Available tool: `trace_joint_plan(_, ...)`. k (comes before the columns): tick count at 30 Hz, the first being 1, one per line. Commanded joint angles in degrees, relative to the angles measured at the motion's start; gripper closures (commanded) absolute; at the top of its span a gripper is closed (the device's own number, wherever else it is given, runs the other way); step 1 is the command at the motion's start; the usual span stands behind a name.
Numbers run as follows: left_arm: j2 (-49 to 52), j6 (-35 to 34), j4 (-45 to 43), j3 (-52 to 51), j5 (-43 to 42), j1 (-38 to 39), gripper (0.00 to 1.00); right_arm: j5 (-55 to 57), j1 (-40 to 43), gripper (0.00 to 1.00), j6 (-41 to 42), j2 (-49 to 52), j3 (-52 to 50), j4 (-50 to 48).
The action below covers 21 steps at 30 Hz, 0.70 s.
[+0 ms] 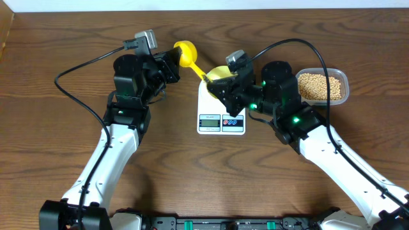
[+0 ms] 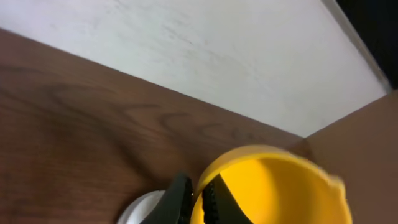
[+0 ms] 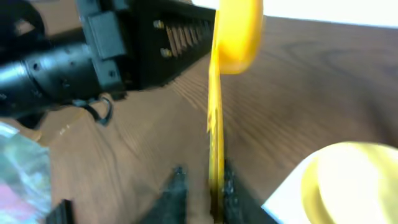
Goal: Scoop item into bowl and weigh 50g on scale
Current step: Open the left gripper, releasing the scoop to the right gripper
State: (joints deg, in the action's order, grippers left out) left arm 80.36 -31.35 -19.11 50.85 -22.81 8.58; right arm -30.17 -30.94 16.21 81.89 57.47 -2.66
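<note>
Scale: The scale (image 1: 214, 105) sits closest to me on the surface (image 1: 64, 45), between the two arms. I cannot read its display from here.
Bowl: The bowl (image 1: 219, 73) stands on the scale's platform, mostly hidden under the right wrist. It is blurred in the wrist view, so I cannot tell whether anything is in it.
Right end effector: The right end effector (image 3: 203, 190) straddles the scoop's handle just beside the bowl. Its jaws are slightly apart, with one finger (image 3: 229, 193) against the handle and the other clear of it, so I judge it is not clamping.
Scoop: The scoop (image 1: 186, 53) hangs between the arms, its handle slanting towards the bowl and its cup further back. The part of the cup I can see is bare.
Left end effector: The left end effector (image 2: 198, 200) is clamped together on the cup's rim, one finger inside and one outside.
Beans: The beans (image 1: 319, 86) all lie in the clear tub (image 1: 345, 80), out on the right and well apart from the scoop.
Step, as I read it: I am passing the scoop from right to left.
Doing it well: I would back the right arm straight off along the handle, without twisting, and lift it clear so it does not nudge the bowl. A rim grip can pivot, so I would keep the left arm slow and the cup level.
</note>
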Motion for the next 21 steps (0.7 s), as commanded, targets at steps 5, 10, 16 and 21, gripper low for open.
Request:
trace_joint_plan(5, -0.7, -11.5, -0.6, 0.0, -2.3, -0.2, 0.93, -3.2, -0.6, 0.41, 5.2, -1.4, 0.3, -2.9)
trace_joint_plan(10, -0.7, -16.1, -0.7, 0.0, -2.3, -0.2, 0.93, -2.2, 0.6, 0.23, 8.0, -3.0, 0.3, -4.6)
trace_joint_plan(16, -0.7, -22.4, -0.7, 0.0, -4.5, -0.1, 0.93, 1.5, 3.9, 0.22, 9.7, -7.7, 0.3, -5.6)
trace_joint_plan(21, -0.7, -14.4, -0.7, 0.0, -7.8, -0.1, 0.93, 0.6, 3.9, 0.30, 9.8, -8.1, 0.4, -5.3)
